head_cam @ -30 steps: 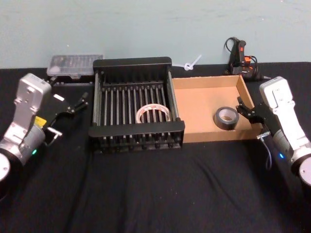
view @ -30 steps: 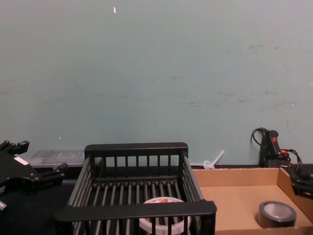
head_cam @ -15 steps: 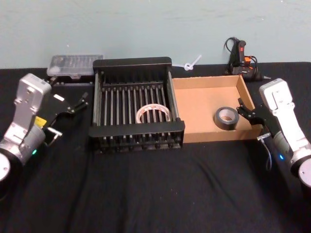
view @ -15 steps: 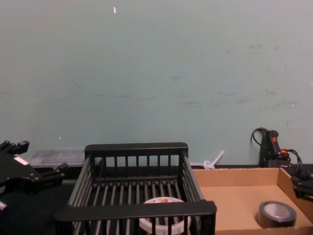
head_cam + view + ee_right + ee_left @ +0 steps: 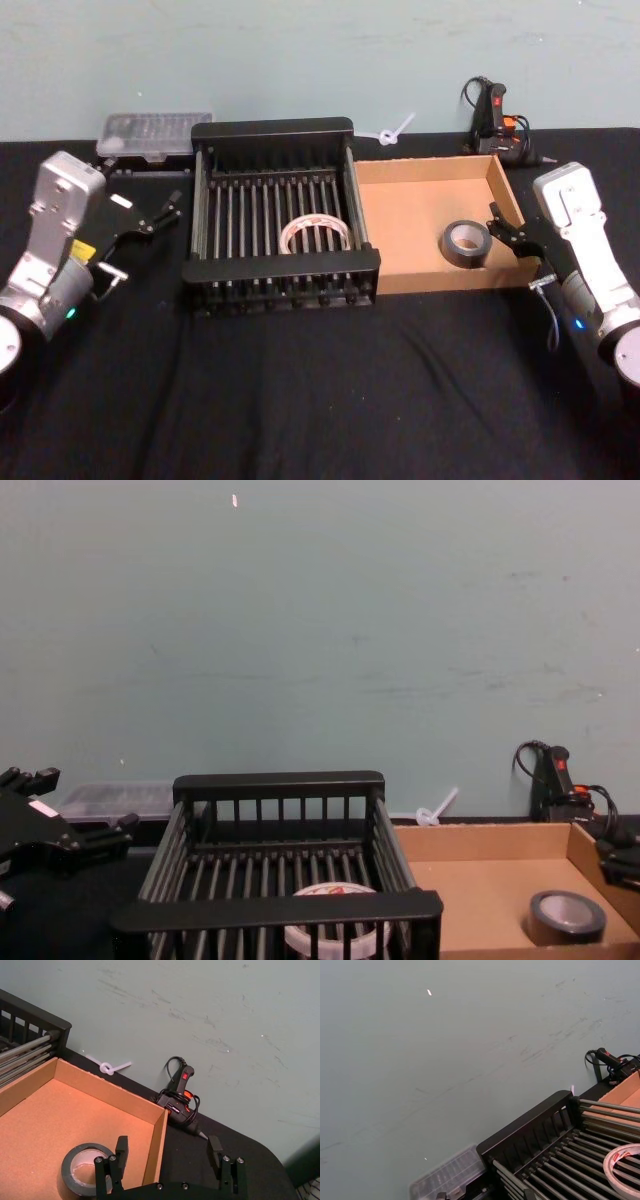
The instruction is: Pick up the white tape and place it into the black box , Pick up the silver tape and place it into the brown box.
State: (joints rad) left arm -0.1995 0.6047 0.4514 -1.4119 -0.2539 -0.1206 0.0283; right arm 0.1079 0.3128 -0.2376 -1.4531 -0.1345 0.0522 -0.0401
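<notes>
— Where are the two rolls now?

— I see the white tape [image 5: 315, 235] lying flat on the bars inside the black box [image 5: 272, 131], toward its front right part. The silver tape [image 5: 466, 245] lies flat in the brown box [image 5: 421, 169], near its front right corner. The two boxes stand side by side and touch each other on the black table [image 5: 320, 400].

— And the grippers?

— The left gripper [image 5: 160, 215] hangs to the left of the black box, apart from its wall; its fingers are spread wide and I see nothing between them. The right gripper [image 5: 167, 1152] is at the right wall of the brown box, with the fingers wide apart and empty. In the right wrist view one finger is over the inside of the box beside the silver roll, the other is outside the cardboard wall.

— What else is around?

— Behind the black box on the left is a clear plastic case [image 5: 155, 132]. Behind the brown box I see a white zip tie [image 5: 392, 131] and a black glue gun [image 5: 492, 118] with its cable. Nothing lies between the grippers and the boxes.
</notes>
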